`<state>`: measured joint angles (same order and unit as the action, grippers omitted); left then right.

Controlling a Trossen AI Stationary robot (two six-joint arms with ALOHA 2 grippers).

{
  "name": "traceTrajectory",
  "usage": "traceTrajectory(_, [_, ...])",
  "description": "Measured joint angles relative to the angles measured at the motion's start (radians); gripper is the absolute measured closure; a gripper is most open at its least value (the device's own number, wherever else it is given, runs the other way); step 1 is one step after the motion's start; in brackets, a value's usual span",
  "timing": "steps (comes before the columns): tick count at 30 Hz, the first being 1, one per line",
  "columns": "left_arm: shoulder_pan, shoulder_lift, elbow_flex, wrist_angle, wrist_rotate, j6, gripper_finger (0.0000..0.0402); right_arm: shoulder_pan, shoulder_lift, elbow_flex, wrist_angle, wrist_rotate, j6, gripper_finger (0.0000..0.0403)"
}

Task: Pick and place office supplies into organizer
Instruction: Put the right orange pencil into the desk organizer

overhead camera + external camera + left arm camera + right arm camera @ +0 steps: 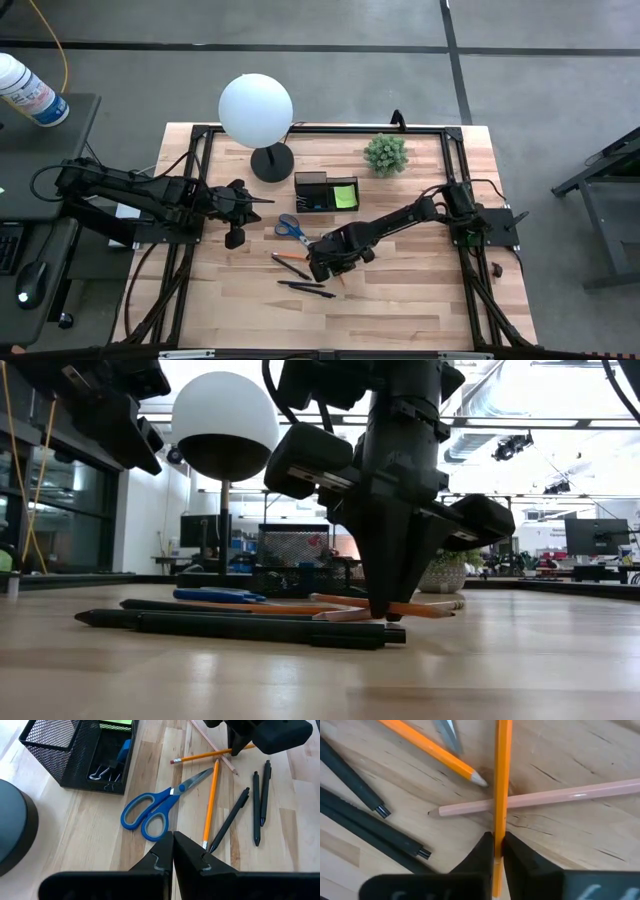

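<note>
Our right gripper (498,851) is down on the table, fingers pinched onto an orange pencil (502,780) that crosses a pale pink one (555,796) just past the tips. Left gripper (173,851) hovers closed, blue scissors (155,811) just ahead of it.

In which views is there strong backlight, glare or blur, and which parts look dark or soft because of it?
Low view: bright room behind, so the right pincer and the white globe lamp underside show dark; the near black pen is soft. Right wrist view: the thin orange pencil is sharp, the own fingers blurred. High view: even light.
</note>
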<state>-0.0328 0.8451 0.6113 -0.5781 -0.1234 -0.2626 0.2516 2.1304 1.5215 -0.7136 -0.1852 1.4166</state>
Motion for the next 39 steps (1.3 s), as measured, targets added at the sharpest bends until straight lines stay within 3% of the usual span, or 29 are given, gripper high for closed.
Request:
traceTrajectory(10, [0.000,0.000,0.000,0.000,0.000,0.000,0.0401,0.005,0.001,0.035,-0.041,0.000,-0.028,0.0394])
traceTrajectory(23, [0.000,0.000,0.000,0.000,0.000,0.004,0.0401,-0.004,0.001,0.249,-0.340,0.040,-0.176,0.0392])
traceTrajectory(39, [0.000,0.000,0.000,-0.064,0.000,-0.002,0.0401,-0.207,0.001,0.600,-0.733,0.172,-0.456,0.0397])
